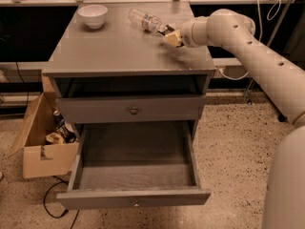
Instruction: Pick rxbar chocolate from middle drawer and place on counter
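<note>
The counter [119, 49] fills the upper centre of the frame. On it, a bowl [92, 15] sits upper left and a plastic bottle [144, 19] lies upper centre. The gripper [170, 35] is over the counter's upper right, just beside the bottle. Below, at lower centre, the middle drawer [136, 198] stands pulled out. A cardboard box [42, 154] sits at its left.

Gripper [169, 34] hovers over counter [114, 51] beside the bottle [144, 19]

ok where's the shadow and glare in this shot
Camera view: the hand, over the back right of the flat grey counter, casts a soft shadow just below itself; a pale sheen lies near the white bowl; the open grey wooden drawer is dim inside, darkest at its back.
</note>
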You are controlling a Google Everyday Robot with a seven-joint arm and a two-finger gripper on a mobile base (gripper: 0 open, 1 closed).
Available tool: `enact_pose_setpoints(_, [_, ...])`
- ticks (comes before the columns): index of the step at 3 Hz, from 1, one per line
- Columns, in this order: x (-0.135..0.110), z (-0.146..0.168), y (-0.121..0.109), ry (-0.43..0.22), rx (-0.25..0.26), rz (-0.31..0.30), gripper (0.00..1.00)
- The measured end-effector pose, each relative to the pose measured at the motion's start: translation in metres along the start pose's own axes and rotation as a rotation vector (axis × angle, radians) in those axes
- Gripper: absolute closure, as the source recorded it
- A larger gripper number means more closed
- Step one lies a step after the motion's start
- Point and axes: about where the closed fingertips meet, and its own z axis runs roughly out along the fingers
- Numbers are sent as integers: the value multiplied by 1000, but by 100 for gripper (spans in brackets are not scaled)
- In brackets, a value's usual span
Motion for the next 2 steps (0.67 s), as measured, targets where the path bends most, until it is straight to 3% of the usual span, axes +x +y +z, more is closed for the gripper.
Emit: enact_pose_setpoints(2, [-2, 0, 7, -19, -19, -2, 39])
